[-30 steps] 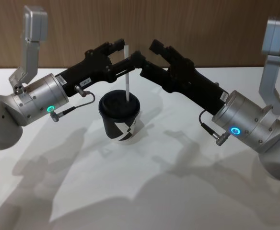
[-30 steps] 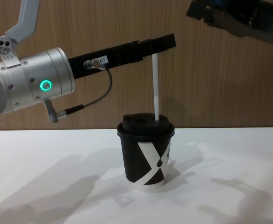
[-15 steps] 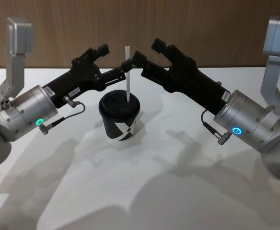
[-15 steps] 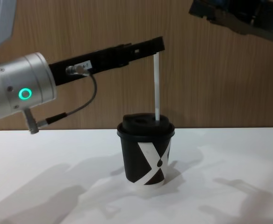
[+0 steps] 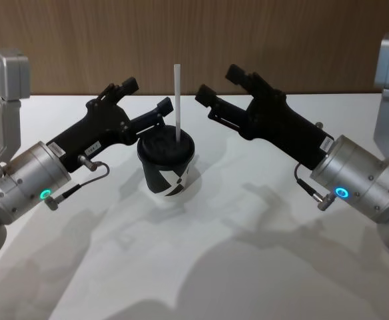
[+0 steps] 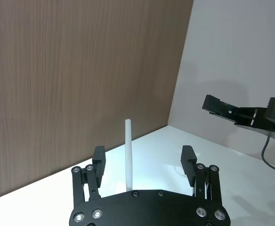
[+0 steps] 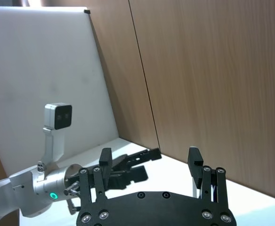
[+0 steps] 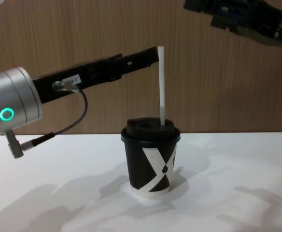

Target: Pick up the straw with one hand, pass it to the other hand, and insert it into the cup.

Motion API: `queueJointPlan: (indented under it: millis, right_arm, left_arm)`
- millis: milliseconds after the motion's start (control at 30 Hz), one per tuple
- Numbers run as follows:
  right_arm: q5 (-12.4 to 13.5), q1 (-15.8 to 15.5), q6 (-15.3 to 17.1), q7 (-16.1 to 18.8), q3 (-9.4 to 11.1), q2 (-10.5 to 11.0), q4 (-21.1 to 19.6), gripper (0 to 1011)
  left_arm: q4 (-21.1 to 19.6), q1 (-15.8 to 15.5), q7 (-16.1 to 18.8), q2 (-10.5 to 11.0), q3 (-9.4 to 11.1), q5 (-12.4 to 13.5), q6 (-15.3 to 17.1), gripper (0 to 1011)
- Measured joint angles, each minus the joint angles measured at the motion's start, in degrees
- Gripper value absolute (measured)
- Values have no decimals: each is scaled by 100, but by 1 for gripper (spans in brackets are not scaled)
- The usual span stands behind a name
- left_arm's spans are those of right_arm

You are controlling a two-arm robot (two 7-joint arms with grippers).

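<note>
Straw (image 8: 161, 87), thin white plastic: you have it upright in the lidded black paper cup (image 8: 150, 157); left gripper (image 5: 145, 105) and right gripper (image 5: 221, 87) both spread, empty

White straw (image 8: 162, 87) upright in black cup (image 8: 150, 162)

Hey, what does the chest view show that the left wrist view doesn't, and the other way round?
Chest view alone: the cup with the straw's lower end through its black lid, and the table under it.
Left wrist view alone: the left tool from behind, its fingers spread wide, the straw standing free between them.
Both: the white straw upright, and the right tool held off to one side.
</note>
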Motion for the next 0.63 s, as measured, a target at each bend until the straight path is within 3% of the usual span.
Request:
queueJointPlan:
  millis: [267,633]
  right_arm:
    - [-4,-180,-19,-88,59,203,-119,1001]
    - [-4,-293,-27,-142,97,325,-183,1001]
  left_arm:
    - [-209,256,79,23,-74,22,-70,1004]
    - [-370,458,115,29,-129,59,-161,1003]
